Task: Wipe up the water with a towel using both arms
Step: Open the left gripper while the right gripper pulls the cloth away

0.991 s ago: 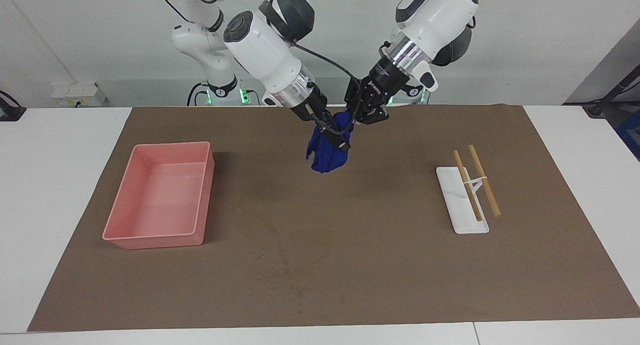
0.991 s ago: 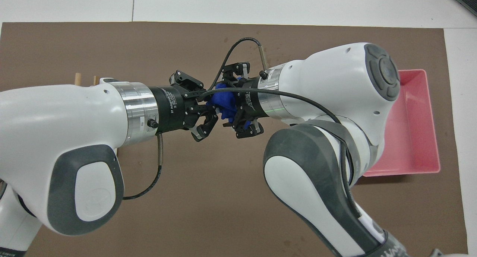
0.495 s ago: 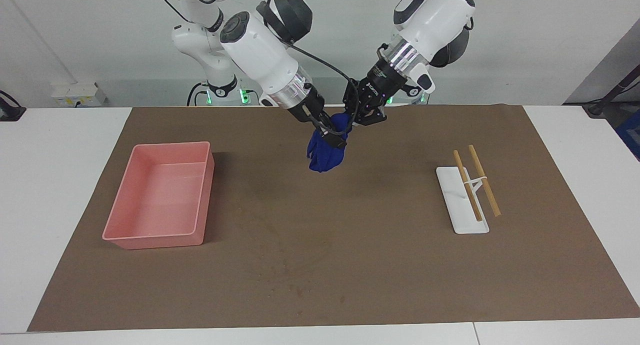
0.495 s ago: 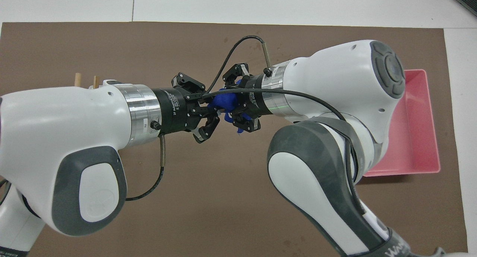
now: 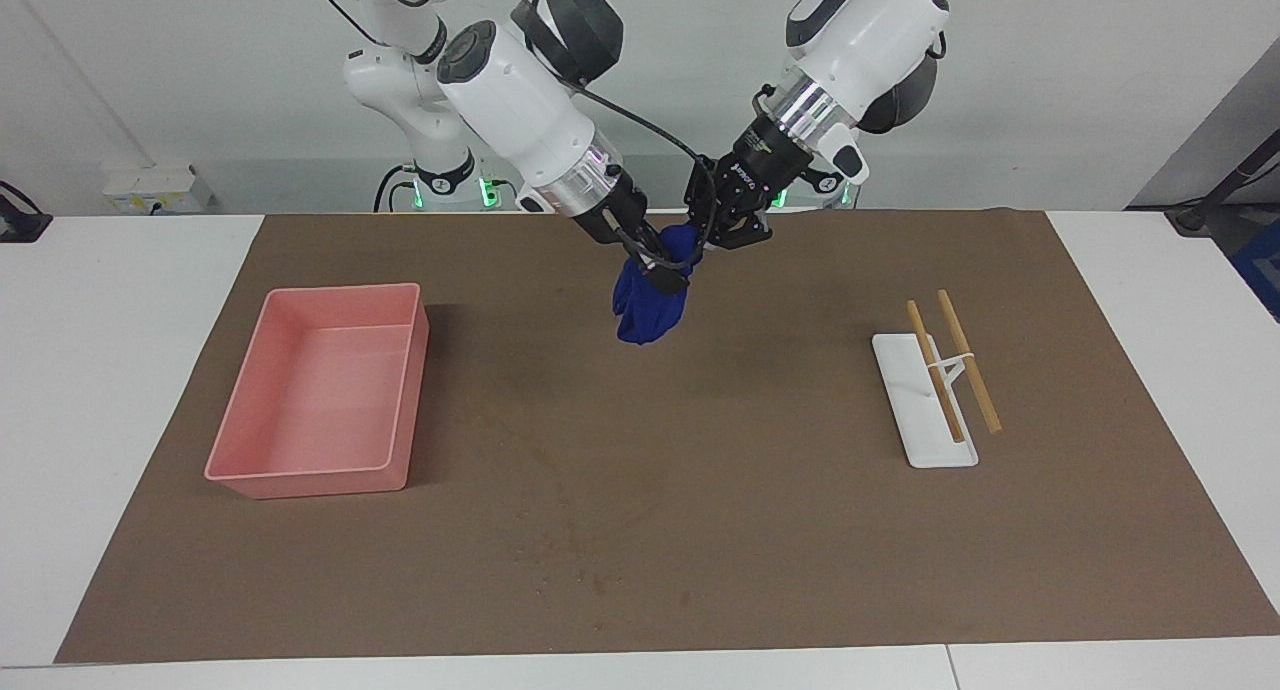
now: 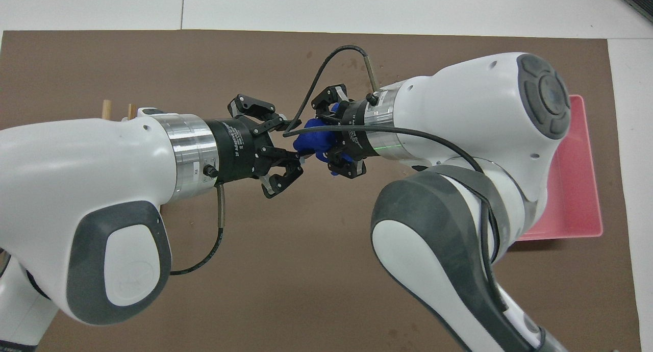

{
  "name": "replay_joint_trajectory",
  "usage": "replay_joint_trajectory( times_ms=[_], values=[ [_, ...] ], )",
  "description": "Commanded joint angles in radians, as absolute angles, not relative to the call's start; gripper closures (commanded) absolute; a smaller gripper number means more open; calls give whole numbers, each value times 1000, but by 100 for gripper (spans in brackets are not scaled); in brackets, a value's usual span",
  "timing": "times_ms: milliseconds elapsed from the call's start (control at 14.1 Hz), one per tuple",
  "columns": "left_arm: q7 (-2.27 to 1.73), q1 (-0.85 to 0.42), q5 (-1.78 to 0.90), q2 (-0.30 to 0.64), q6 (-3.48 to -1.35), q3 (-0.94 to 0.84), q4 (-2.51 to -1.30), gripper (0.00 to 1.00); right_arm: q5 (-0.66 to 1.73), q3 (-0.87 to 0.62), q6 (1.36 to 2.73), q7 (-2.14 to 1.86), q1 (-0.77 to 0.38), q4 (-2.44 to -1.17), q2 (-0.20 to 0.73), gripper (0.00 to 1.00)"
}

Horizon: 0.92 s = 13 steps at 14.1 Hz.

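Fingers of the right gripper [image 5: 660, 265] are closed on the blue towel [image 5: 648, 310], which hangs as a bunched lump below them, up in the air over the brown mat [image 5: 760, 530] w/ its shadow on the mat underneath. Right arm [image 5: 520, 100] comes down at a slant from its base, wrist ring and black cable just above the fingers. Left gripper [image 5: 722, 232] sits right beside the towel's top; its fingers [image 6: 278, 176] are partly spread, approx. halfway apart, w/ nothing clamped btwn them. Whether a tip touches the cloth: can't tell. Left arm [image 5: 850, 40] slants down the mirror way, so both grippers meet tip to tip over the mat's middle, toward the robots' edge.

Water [image 5: 575, 515] shows as faint curved streaks and specks on the mat, well apart from the fingers, farther from the robots than the spot under the towel. Pink tray [image 5: 405, 370] lies toward the right arm's end. White chopstick rest [image 5: 900, 380] w/ two wooden chopsticks [image 5: 965, 360] across it lies toward the left arm's end.
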State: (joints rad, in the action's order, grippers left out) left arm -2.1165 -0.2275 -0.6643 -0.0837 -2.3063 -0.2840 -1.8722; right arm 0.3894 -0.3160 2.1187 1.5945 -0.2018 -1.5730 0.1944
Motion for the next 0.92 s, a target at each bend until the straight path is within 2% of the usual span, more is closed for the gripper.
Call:
replay_joint_trajectory(
  times_ms=[0, 142, 354, 637, 849],
  values=[
    [-2077, -224, -619, -100, -2309, -279, -1885, 0, 330, -318, 2103, 1563, -189, -1575, 176, 100],
    [-2002, -222, -504, -104, -2296, -279, -1899, 0, 308, -319, 2112, 1507, -186, -1603, 166, 100],
    [-1719, -145, -443, -126, -2174, -270, -1914, 0, 304, -318, 2121, 1198, -120, -1754, 127, 100],
    [-1162, -25, -369, -127, -2022, -268, -1901, 0, 235, -318, 2167, 901, -43, -1821, 185, 100],
    [-843, 21, -160, -111, -1881, -267, -1820, 0, 106, -318, 2198, 851, 4, -1965, 169, 100]
  ],
)
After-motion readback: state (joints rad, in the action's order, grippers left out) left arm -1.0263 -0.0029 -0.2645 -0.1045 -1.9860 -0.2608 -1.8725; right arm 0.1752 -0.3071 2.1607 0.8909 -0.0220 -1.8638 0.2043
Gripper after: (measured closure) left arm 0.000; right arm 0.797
